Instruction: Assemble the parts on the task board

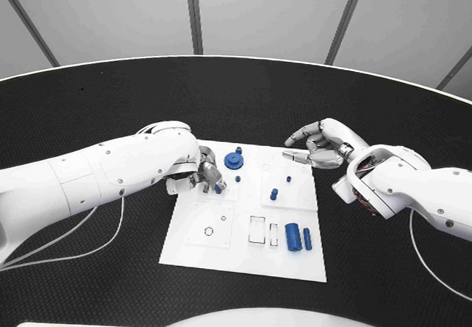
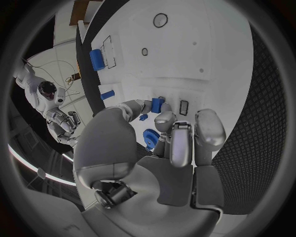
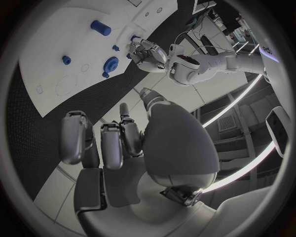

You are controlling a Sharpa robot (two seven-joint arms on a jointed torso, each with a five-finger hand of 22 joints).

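The left hand, left of frame centre, pinches a small blue part over the task board; misalignment could jam or drop it. The right hand, upper right, hangs released, holding nothing.

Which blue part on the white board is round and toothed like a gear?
The blue gear near the task board's far edge, beside the left hand; the other blue parts are plain pegs or cylinders.

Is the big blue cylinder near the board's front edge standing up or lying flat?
Lying flat: the big blue cylinder rests lengthwise on the task board, beside a thinner blue rod.
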